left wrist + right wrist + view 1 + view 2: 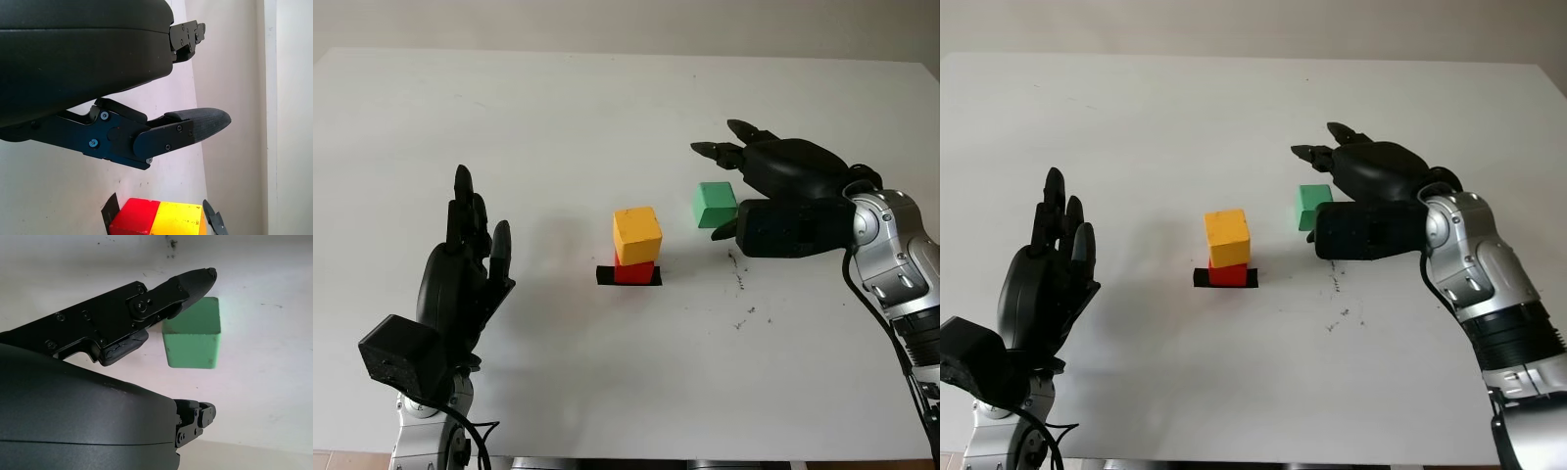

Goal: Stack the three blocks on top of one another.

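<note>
Green block (715, 204) sits flat on table (558, 117), to the right of the yellow block (636, 231) & slightly farther back, apart from it. Prob. light, rigid, smooth-faced; best gripped on two opposite side faces, mid-height. It's a cube, so no real long axis; faces slightly skewed vs the stack. Yellow sits on red block (633, 271), on a black marker (605, 276). Right hand (773, 191) brackets green, fingers released, not yet clamped. Left hand (460, 284) open, well left of yellow.

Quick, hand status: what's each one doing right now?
Left hand: open, holding nothing, left of the stack.
Right hand: open around the green block, not gripping it yet.
</note>
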You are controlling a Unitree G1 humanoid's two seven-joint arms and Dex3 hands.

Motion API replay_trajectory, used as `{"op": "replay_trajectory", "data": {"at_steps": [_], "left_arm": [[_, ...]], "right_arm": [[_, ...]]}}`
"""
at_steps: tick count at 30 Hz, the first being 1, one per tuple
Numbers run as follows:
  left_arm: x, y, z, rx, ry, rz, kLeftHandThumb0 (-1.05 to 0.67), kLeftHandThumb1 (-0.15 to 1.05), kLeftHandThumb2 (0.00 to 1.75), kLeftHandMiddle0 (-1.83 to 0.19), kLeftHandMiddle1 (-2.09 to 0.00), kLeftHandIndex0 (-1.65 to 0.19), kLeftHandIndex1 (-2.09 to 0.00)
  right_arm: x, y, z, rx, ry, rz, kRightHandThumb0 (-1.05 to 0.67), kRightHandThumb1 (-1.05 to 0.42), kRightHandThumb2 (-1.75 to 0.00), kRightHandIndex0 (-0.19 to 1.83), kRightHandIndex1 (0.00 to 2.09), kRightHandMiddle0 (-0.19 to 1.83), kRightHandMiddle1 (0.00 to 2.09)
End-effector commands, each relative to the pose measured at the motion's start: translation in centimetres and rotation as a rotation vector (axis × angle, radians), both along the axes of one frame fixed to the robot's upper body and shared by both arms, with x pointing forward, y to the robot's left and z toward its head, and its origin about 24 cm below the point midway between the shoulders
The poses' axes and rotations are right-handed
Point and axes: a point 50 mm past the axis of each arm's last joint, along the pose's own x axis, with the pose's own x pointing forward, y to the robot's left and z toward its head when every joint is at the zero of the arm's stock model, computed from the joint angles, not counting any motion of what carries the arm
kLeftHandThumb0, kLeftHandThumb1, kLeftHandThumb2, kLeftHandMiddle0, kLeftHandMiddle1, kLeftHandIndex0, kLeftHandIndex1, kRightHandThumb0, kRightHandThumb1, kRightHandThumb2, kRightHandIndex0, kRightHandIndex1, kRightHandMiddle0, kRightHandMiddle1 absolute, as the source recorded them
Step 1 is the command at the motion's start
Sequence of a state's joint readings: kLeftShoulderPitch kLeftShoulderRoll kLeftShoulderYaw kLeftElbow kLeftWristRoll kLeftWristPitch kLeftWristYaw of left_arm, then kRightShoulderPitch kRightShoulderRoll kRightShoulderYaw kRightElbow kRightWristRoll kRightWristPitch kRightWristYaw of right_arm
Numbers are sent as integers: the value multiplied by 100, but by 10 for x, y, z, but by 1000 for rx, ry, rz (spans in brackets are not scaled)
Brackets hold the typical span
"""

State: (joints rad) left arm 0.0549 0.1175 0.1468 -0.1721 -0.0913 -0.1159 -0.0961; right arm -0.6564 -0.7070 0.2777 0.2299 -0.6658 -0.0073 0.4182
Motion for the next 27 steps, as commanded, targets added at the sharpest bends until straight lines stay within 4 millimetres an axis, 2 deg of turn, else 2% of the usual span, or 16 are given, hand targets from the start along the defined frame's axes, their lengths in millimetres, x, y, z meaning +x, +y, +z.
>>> {"op": "replay_trajectory", "data": {"at_steps": [1,16,24,26,27], "left_arm": [[-3,-1,1,11,-5,2,-66,105,61,19,-4,19,0],[-5,1,-1,10,2,16,-66,105,59,18,-5,19,0],[-6,1,-4,20,9,26,-67,105,59,16,-6,19,-1],[-7,1,-3,21,8,23,-66,105,60,17,-5,19,0],[-7,0,-3,21,8,26,-66,105,60,17,-6,19,0]], "right_arm": [[1,-1,-4,-13,4,-8,-64,-92,-6,-5,8,23,12],[10,-2,-11,-24,-18,-35,-60,-92,-6,12,11,46,17],[10,-1,-13,77,-47,-13,-53,-93,-6,21,11,55,22],[10,1,-13,100,-68,-6,-51,-93,-6,25,9,54,38],[11,1,-13,107,-79,-2,-48,-94,-5,30,8,47,65]]}}
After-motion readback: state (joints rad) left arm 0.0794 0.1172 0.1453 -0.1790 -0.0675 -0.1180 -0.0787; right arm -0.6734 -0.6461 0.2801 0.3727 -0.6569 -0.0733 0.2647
